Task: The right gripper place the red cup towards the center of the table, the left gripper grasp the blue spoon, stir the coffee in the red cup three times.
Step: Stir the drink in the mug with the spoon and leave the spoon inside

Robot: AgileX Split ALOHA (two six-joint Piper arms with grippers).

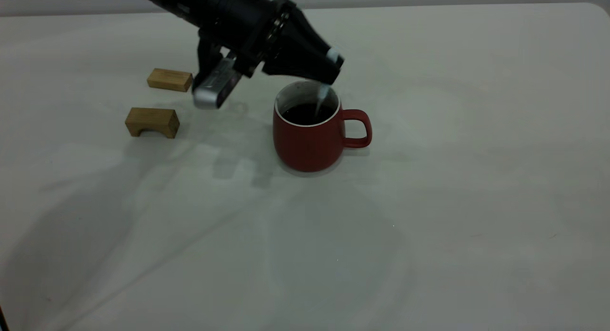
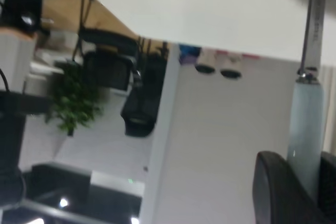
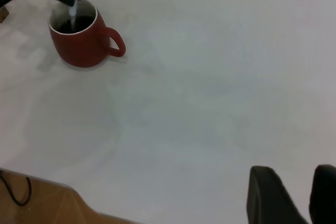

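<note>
The red cup (image 1: pixel 310 143) stands upright near the middle of the table (image 1: pixel 452 216), its handle pointing right, with dark coffee (image 1: pixel 305 113) inside. Above its rim my left gripper (image 1: pixel 335 63) is shut on the pale blue handle of the blue spoon (image 1: pixel 323 95), whose lower end dips into the coffee. The left wrist view shows the spoon (image 2: pixel 306 124) clamped between the left gripper (image 2: pixel 304 177) fingers. The right wrist view looks at the cup (image 3: pixel 79 43) and spoon (image 3: pixel 73 9) from far off. My right gripper (image 3: pixel 294 174) is partly open over bare table, holding nothing.
Two tan wooden blocks lie left of the cup: a flat one (image 1: pixel 170 79) farther back and an arch-shaped one (image 1: pixel 152 122) nearer. The table's edge (image 3: pixel 79 195) shows in the right wrist view. The right arm is outside the exterior view.
</note>
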